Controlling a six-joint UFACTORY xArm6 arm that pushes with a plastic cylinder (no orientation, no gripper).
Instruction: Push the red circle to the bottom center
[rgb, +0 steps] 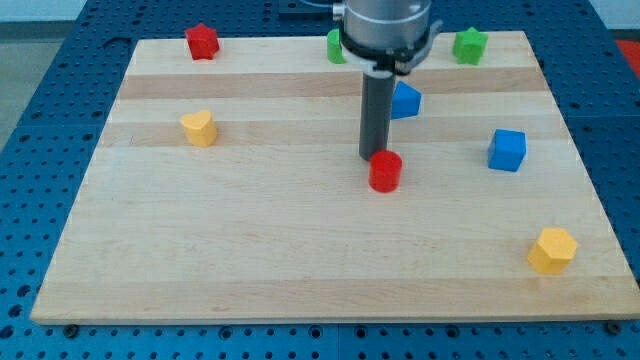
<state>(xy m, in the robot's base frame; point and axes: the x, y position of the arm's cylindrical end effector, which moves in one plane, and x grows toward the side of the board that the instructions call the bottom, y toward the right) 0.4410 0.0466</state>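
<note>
The red circle (385, 171) stands on the wooden board (300, 260) a little right of the middle. My tip (372, 157) is at the circle's upper left edge, touching it or nearly so, just toward the view's top. The rod rises straight up from there to the arm's grey wrist at the view's top.
A red star (202, 42) is at the top left, a yellow heart (200, 128) at the left. A green block (336, 46) and a green star (469, 45) are at the top. Blue blocks (405, 100) (507, 150) are at the right, a yellow hexagon (552, 250) at the bottom right.
</note>
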